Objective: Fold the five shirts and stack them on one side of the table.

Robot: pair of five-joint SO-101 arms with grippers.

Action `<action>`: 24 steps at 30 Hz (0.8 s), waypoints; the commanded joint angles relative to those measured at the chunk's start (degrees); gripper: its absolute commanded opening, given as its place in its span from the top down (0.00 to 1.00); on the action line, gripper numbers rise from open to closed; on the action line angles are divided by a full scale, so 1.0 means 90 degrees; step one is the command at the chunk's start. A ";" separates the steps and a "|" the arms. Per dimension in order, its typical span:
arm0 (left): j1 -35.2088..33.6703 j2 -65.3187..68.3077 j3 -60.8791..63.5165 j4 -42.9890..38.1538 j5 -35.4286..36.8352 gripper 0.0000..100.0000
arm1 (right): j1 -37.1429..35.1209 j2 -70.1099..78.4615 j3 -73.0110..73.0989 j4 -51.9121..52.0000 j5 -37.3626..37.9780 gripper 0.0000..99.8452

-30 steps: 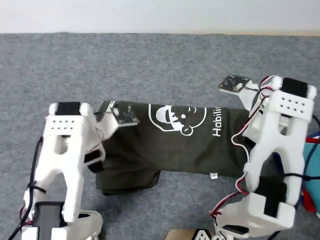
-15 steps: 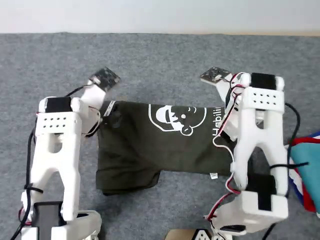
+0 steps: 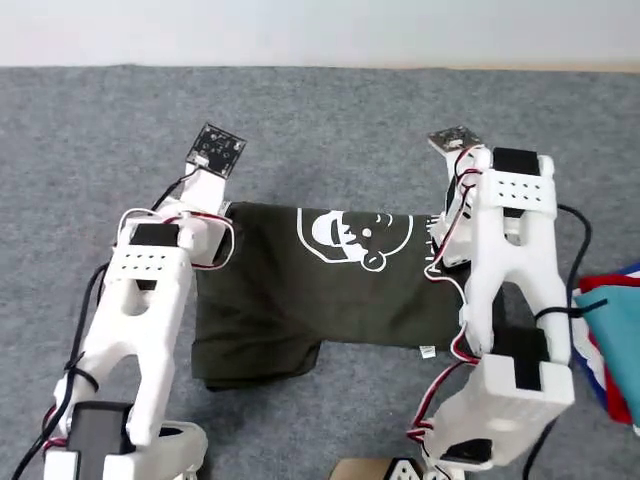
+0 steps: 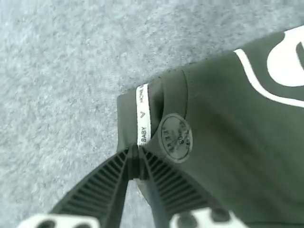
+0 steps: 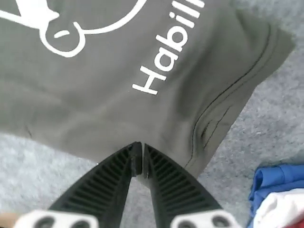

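The dark green shirt (image 3: 330, 290) lies spread on the grey surface (image 3: 320, 120), print up. The left tool (image 4: 137, 161) is clenched on its collar edge (right by the white neck label (image 4: 142, 114)). The right tool (image 5: 138, 154) is clenched on the opposite hem. Blue and red garments (image 3: 612, 320) lie beside the right arm.

Dark olive cotton shirt (image 3: 330, 290): white lettering (image 5: 166, 52) on chest, next to white cartoon-face graphic (image 3: 355, 238). White woven neck tag (image 4: 142, 121) w/ small dark print. Round stamp (image 4: 175, 137) inside collar, illegible.
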 commanded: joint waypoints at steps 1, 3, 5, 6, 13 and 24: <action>-0.0205 -0.0254 -0.0122 0.0137 0.0342 1.00 | 0.0024 -0.0044 0.0088 -0.0278 -0.0264 0.99; -0.0234 -0.0244 -0.0132 0.0352 0.0400 1.00 | 0.0103 -0.0044 0.0352 -0.0601 -0.0293 0.99; -0.0195 -0.0244 -0.0142 0.0606 0.0400 1.00 | 0.0112 -0.0054 0.0694 -0.0855 -0.0264 0.99; -0.0176 -0.0244 -0.0151 0.0684 0.0400 1.00 | 0.0103 -0.0054 0.0840 -0.0943 -0.0254 0.99; -0.0137 -0.0254 -0.0151 0.0879 0.0381 1.00 | 0.0444 0.0210 0.1358 -0.2232 -0.0020 0.99; -0.0127 -0.0254 -0.0757 0.1846 0.0371 1.00 | 0.1216 0.1587 -0.0195 -0.1607 0.0469 0.99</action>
